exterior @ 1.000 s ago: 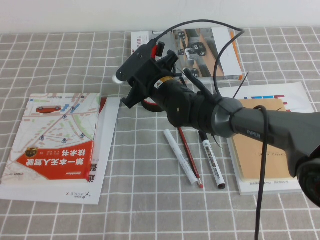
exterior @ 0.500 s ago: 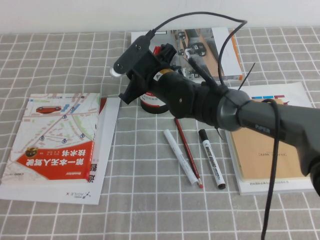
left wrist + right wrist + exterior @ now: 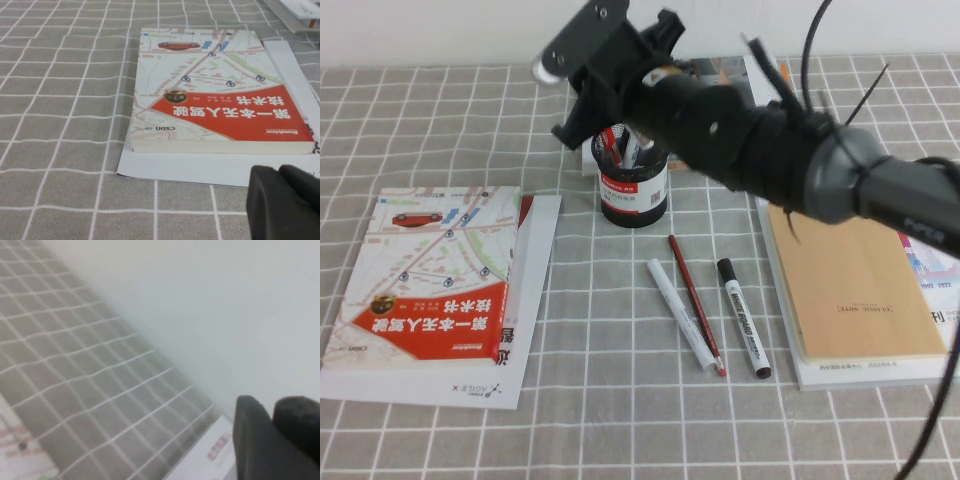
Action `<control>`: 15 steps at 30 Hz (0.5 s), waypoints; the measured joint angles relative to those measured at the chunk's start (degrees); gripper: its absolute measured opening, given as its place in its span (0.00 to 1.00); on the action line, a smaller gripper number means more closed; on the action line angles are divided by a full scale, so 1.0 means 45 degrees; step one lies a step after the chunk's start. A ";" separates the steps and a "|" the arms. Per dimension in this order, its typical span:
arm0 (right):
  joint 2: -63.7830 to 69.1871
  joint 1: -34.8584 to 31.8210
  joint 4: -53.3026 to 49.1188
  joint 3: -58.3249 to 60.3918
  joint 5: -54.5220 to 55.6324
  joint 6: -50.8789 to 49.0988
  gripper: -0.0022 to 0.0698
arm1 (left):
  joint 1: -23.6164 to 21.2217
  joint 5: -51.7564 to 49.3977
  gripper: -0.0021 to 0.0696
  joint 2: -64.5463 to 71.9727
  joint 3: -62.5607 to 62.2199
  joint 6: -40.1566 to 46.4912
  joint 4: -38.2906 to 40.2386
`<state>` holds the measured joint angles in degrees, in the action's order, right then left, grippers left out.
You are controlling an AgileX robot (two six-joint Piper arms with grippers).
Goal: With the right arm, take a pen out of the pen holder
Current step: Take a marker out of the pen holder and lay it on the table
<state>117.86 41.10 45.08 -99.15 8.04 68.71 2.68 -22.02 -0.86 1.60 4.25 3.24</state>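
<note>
My left gripper [image 3: 280, 172], pressed closed on nothing, hangs near the book [image 3: 215, 95]. Farther off, pens [image 3: 623, 150] stand in the pen holder [image 3: 633, 195]. My right gripper [image 3: 272, 407] hovers seemingly just above it; I cannot tell its grip.

R gripper [image 3: 272, 437] high, rear-centre; L gripper [image 3: 281, 200] low, fingers [image 3: 302, 200] seemingly shut.

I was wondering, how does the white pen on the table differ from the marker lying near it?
The white pen is slim; the marker is thicker. The white pen is plain white; the marker has black ends and black print. Both lie flat on the cloth, on either side of a red pencil. The right tool hangs above the pen holder; the left tool is near the red book.
</note>
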 joint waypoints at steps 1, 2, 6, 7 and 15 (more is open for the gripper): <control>-0.0212 0.0000 0.0708 0.0000 0.0000 0.0753 0.15 | 0.0000 0.0000 0.02 0.0000 0.0000 0.0000 0.0000; -0.0390 0.0000 0.1420 0.0000 0.0000 0.1334 0.15 | 0.0000 0.0000 0.02 0.0000 0.0000 0.0000 0.0000; -0.1385 0.0000 0.4177 0.0000 0.0026 0.3871 0.15 | 0.0000 0.0000 0.02 0.0000 0.0000 0.0000 0.0000; -0.1658 0.0000 0.5003 0.0000 0.0083 0.4512 0.15 | 0.0000 0.0000 0.02 0.0000 0.0000 0.0000 0.0000; -0.3533 -0.0050 0.8426 0.0542 -0.0486 0.7011 0.15 | 0.0000 0.0000 0.02 0.0000 0.0000 0.0000 0.0000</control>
<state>101.96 40.88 83.00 -96.71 5.85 100.26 2.68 -22.02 -0.86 1.60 4.25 3.24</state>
